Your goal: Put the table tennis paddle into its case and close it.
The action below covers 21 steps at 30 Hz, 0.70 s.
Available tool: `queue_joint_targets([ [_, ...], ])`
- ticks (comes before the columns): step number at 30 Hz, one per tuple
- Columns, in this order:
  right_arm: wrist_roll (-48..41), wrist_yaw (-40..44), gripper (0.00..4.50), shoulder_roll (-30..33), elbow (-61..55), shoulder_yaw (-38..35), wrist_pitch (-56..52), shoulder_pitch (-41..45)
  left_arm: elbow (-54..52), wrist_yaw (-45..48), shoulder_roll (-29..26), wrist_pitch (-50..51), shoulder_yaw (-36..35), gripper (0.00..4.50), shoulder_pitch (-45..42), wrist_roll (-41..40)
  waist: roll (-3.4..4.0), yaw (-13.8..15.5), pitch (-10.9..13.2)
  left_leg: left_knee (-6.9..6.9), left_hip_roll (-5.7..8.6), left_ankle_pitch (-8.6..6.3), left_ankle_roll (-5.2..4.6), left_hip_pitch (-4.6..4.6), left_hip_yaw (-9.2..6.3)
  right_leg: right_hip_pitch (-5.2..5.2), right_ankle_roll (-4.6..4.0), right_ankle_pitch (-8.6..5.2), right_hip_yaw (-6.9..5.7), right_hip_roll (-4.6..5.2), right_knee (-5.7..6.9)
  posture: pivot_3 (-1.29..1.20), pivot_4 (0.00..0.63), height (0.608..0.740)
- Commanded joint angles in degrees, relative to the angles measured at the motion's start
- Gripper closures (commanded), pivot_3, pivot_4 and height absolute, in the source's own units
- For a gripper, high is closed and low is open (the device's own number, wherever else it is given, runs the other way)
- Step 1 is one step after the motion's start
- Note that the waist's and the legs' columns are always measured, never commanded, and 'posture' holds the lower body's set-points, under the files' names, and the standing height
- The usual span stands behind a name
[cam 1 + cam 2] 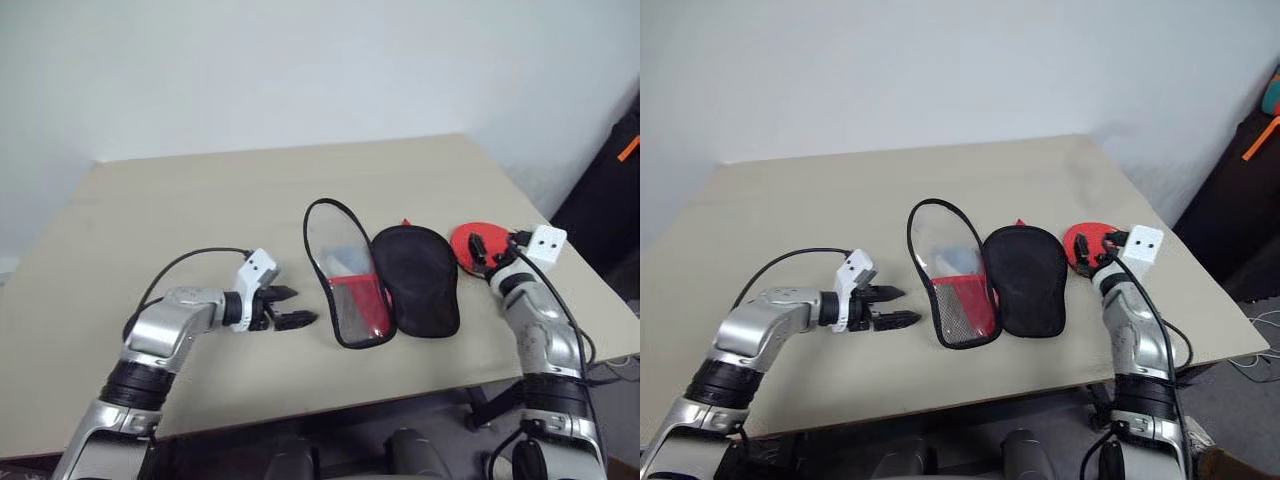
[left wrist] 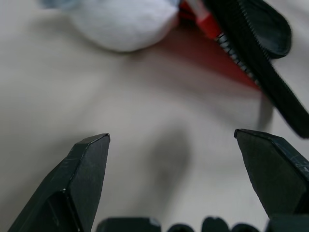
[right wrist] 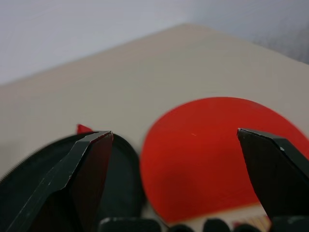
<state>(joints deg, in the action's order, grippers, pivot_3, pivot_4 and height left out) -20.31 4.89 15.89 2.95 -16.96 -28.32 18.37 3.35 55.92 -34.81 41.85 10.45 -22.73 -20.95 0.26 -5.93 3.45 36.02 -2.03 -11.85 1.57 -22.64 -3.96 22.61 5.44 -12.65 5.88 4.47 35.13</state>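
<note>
Left hand, two black fingers spread wide, holding nothing, hovers low over the bare beige counter toward the near edge, fingertips aimed at the case and just short of it.

The case, a flat paddle-shaped zip pouch, lies unzipped and splayed open mid-counter, a bit toward the near edge. The see-through mesh half with black piping and red print is on the left, the matte black fabric half on the right, and the two join along their inner edges. Soft and floppy, with thin walls and coarse zip teeth showing in the left wrist view. A small red tab pokes out at its far edge.

The table tennis paddle, round blade with a smooth red rubber face, lies flat near the counter's right edge, just beside the black half and still outside the case. Its light wooden handle is mostly hidden under the right arm.

Right hand, fingers wide apart and empty, sits right over the red face.

Risks, as I judge them:
- The blade is flat on the counter with no lip to grab, so a top pinch could skid on the rubber and push the paddle toward the right edge or off it.
- The limp case could slide or fold when the left hand pins it.
- The mesh half could flop shut before the paddle goes in.
- Zip teeth could snag the fabric or rubber on closing.
</note>
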Motion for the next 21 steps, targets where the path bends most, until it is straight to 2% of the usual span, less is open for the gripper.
queue_joint_targets([
  [1,-0.11,-1.75,0.03,2.76,-5.59,-0.33,-8.93,-0.07,0.88,1.46,0.98,-2.29,0.74,0.0,-2.47,0.73,-0.01,0.09,0.0,0.01,0.0,0.0,0.0,0.0,0.0,0.0,0.0,0.0,0.01,0.0,-0.01,0.0,0.0,0.74],
  [6,-0.35,-1.08,0.03,5.72,-7.96,-0.4,-18.61,-1.9,2.14,1.71,3.07,-3.43,2.01,0.0,-2.85,1.49,-0.03,0.15,0.0,0.05,0.0,0.0,0.0,-0.02,0.01,-0.05,0.0,0.0,0.03,0.0,-0.05,0.0,0.0,0.74],
  [13,1.1,-1.51,0.03,7.62,-6.98,-1.9,-21.61,-2.69,2.92,1.79,4.48,-4.16,2.35,0.0,-2.54,2.37,-0.04,0.14,0.01,0.07,0.0,0.0,0.0,-0.02,0.02,-0.05,0.0,0.0,0.04,0.0,-0.06,0.0,0.0,0.74],
  [21,-0.67,-0.2,0.03,8.13,1.26,-5.2,-25.21,0.55,3.22,1.52,5.85,-4.34,2.22,0.0,-2.97,2.71,-0.09,0.13,0.02,0.1,0.01,0.0,-0.01,-0.02,0.02,-0.11,0.01,0.0,0.04,0.0,-0.1,0.0,0.0,0.74],
])
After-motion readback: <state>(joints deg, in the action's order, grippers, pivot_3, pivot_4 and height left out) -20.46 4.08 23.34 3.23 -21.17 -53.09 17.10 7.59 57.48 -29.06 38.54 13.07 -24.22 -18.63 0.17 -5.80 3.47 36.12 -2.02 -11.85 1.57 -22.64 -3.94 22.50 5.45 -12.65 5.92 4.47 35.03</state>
